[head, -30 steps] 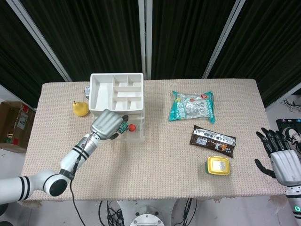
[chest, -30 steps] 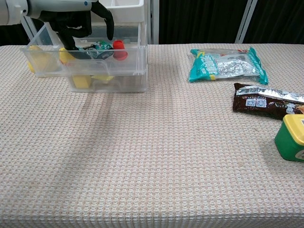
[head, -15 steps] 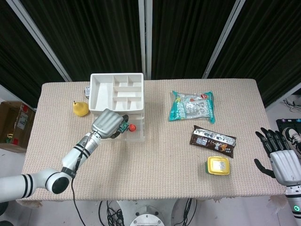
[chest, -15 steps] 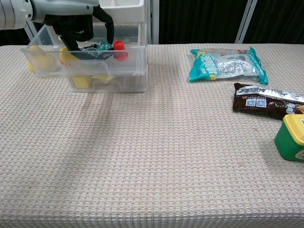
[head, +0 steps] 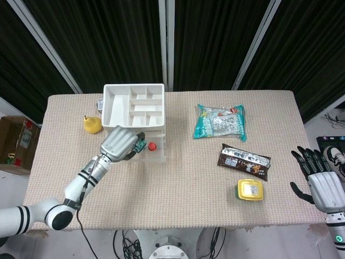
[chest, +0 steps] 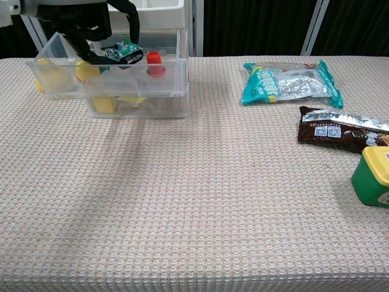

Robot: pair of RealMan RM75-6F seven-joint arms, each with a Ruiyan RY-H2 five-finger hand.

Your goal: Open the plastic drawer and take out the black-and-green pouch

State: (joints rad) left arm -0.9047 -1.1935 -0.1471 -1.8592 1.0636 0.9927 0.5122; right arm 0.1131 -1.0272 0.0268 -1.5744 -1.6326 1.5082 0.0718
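Left hand (head: 119, 143) grips the black-and-green pouch (chest: 121, 51) at the open plastic drawer (chest: 108, 82), its dark fingers (chest: 130, 18) curled over the packet, which sits raised near the drawer's front rim beside a red cap (chest: 154, 58). From the head view only a sliver of the pouch shows past the silver back of the hand; the chest view, level with the table (chest: 200, 201), shows the packet's green-and-black face above the clear drawer wall, along with yellow items (chest: 88, 70) inside, though its print is too small to read. The head view takes in the white divided tray (head: 133, 105) on top of the drawer unit, a yellow pear-like fruit (head: 91, 124) to its left, and the right hand (head: 322, 181) at the table's right edge, holding nothing with fingers spread. Both views show a teal-and-silver snack bag (head: 220, 122), a dark brown wrapper (head: 243, 160) with small white code squares, and a green tub with a yellow lid (head: 250, 190); none of their lettering is legible.
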